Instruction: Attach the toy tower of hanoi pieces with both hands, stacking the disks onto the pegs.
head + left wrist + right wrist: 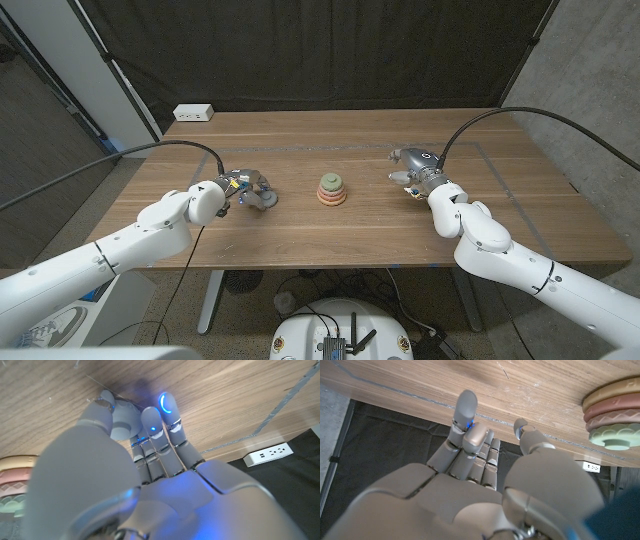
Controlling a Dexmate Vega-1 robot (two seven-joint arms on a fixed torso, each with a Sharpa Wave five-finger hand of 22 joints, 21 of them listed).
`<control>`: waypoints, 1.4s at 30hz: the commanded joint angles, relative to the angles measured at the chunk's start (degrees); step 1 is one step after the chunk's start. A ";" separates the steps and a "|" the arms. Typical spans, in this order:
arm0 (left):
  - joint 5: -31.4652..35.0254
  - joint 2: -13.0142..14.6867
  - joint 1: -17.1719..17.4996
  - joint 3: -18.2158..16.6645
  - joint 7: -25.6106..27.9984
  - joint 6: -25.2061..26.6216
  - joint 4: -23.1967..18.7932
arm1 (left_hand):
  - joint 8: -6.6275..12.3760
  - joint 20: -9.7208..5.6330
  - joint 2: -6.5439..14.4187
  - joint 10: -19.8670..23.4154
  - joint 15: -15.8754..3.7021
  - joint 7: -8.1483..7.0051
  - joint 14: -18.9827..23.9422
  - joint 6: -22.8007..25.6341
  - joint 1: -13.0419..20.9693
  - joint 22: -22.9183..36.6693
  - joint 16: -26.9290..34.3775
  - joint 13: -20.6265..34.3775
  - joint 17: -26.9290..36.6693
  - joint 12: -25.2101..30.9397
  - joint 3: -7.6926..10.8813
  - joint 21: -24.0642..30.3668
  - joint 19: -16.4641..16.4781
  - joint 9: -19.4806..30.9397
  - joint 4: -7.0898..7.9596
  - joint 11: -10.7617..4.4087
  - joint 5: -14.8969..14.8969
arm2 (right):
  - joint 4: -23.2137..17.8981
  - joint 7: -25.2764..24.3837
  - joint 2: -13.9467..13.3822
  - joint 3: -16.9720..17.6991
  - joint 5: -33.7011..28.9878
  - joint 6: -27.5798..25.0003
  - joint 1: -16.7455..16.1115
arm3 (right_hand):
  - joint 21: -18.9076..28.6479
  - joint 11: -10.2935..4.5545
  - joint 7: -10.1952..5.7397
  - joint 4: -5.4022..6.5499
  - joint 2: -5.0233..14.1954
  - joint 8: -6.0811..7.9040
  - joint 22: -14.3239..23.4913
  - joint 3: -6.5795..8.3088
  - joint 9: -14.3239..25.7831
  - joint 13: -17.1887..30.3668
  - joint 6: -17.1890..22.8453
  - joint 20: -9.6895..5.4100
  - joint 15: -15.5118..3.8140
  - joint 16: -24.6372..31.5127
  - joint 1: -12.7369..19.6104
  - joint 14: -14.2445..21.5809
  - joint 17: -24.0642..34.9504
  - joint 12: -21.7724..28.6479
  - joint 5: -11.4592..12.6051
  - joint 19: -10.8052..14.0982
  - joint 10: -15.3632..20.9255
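Disk stack (332,189) sits mid-worktop (300,230), tan base, pink, then green on top. Left hand (247,190) at its 9 o'clock, near, fingers curled around a grey disk (122,422) against the wood. Right hand (414,171) at stack's 3 o'clock, apart from it, fingers partly curled, holding nothing. White power strip (193,113) at far 11 o'clock edge.

No text, label, brand, number or sign can be read in any view. The white plastic power strip (193,113) at the wooden counter's (350,235) eleven o'clock corner bears no legible marking, nor do the stacked pastel disks (332,189).
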 commanded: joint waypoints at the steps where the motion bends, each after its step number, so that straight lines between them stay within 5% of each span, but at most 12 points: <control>1: 0.32 1.09 0.31 -0.90 1.38 0.44 -1.62 | 0.52 -6.71 0.64 4.12 -1.68 -0.07 0.60 0.74 -0.02 0.13 0.46 1.13 0.40 0.25 0.53 0.31 0.62 0.14 -0.08 -3.64 0.32 | -0.97 -0.32 -0.29 0.29 -0.47 -0.45 -0.50 | -0.19 0.35 0.00 0.06 0.04 0.50 0.05 -0.20 0.09 0.10 0.32 -2.35 -0.92 0.12 -0.52 -0.11 0.26 -0.30 0.38 -0.03 0.43; 22: -3.25 2.09 -0.23 -3.56 -0.71 0.80 -3.81 | 0.44 -6.73 0.67 4.83 -1.69 -0.41 0.64 1.24 0.26 0.05 -0.02 3.46 2.44 -1.11 0.95 0.06 0.82 0.78 -0.03 -3.69 0.86 | -1.61 0.17 -0.22 0.18 -1.15 -1.46 -0.61 | -0.19 0.24 0.03 0.00 0.23 0.40 0.07 -0.23 0.08 0.13 0.19 -2.35 -0.93 -0.12 -0.83 -0.33 0.10 -0.37 0.56 -0.05 0.40; 42: -3.93 6.12 -2.94 -4.28 -7.05 3.70 -9.07 | 0.27 -6.73 0.50 5.44 -1.73 -0.44 0.23 1.38 0.25 0.09 -1.15 4.48 1.90 -1.64 0.83 0.10 0.83 1.02 0.01 -3.73 1.08 | -2.27 -0.35 -0.49 0.64 -0.94 -1.40 -1.58 | -0.21 0.30 0.09 -0.11 0.32 0.41 0.08 -0.28 0.07 0.12 0.38 -2.35 -0.93 -0.10 -1.06 -0.30 0.24 -0.36 0.72 -0.09 0.54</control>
